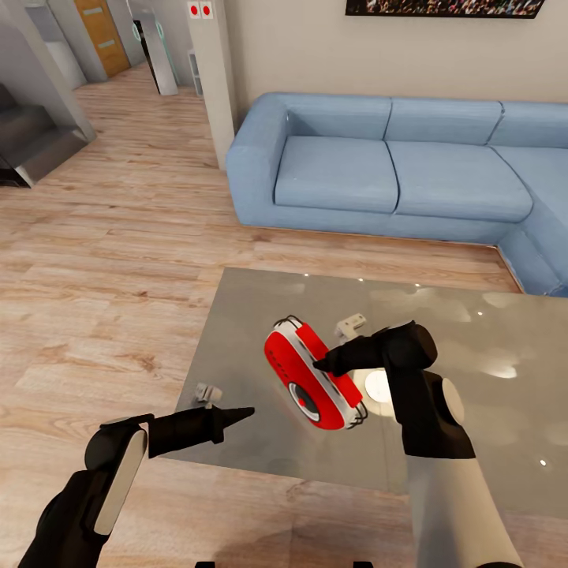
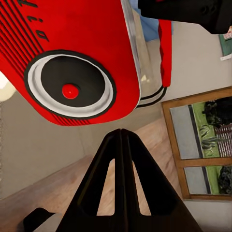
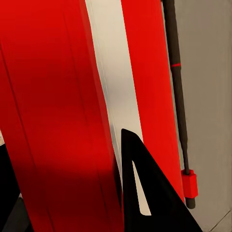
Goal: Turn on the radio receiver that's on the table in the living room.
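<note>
Black lettering runs along the radio receiver (image 2: 72,58) by its dial; too cropped and tilted to read. Nothing else carries legible text.

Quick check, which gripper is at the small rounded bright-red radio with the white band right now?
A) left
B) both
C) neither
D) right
D: the right gripper has its tip against the small rounded bright-red radio with the white band, while the left gripper, fingers together, stays short of it over the glossy grey table.
</note>
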Robot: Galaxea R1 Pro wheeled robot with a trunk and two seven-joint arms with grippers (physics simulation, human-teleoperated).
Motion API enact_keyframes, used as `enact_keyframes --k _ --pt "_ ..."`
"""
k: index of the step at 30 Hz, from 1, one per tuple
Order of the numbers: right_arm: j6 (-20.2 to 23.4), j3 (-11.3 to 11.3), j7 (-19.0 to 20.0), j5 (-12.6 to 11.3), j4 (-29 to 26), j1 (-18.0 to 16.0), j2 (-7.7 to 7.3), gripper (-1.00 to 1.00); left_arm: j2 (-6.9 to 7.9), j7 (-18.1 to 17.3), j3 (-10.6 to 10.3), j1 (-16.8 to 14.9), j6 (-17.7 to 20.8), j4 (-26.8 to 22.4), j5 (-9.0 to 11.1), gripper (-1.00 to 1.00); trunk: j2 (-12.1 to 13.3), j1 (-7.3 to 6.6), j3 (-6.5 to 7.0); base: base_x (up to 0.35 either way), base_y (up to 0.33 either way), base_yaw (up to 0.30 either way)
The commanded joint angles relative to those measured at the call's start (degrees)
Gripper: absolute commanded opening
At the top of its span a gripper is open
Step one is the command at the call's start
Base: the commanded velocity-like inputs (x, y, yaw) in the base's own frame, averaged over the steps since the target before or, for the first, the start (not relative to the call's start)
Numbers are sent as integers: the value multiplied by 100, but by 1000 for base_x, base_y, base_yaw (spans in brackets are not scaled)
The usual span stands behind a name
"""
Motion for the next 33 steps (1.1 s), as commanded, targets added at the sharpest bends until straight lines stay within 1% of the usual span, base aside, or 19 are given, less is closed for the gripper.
enact_keyframes --k 1,5,11,14,19,30,33 --pt "11 4 41 -24 -1 0 -10 -100 4 2 1 0 0 0 0 -100 0 0 0 0 0 0" --pt "11 19 147 -29 -1 0 -24 -100 9 25 1 0 0 1 -8 -100 0 0 0 0 0 0" --pt "11 36 178 -22 -9 0 -28 -100 2 329 5 -6 1 9 -12 -100 0 0 0 0 0 0" --pt "11 37 180 -22 -10 0 -28 -100 -4 393 6 -46 4 21 -14 -100 0 0 0 0 0 0" --pt "11 37 181 -28 -7 0 -29 -100 -20 423 5 -194 21 69 -14 -100 0 0 0 0 0 0" --pt "11 32 181 -29 -10 0 -28 -100 -51 427 0 -236 22 81 -20 -100 0 0 0 0 0 0" --pt "11 19 206 -30 -10 0 -28 -100 -134 432 -1 -237 12 115 -27 -100 0 0 0 0 0 0"
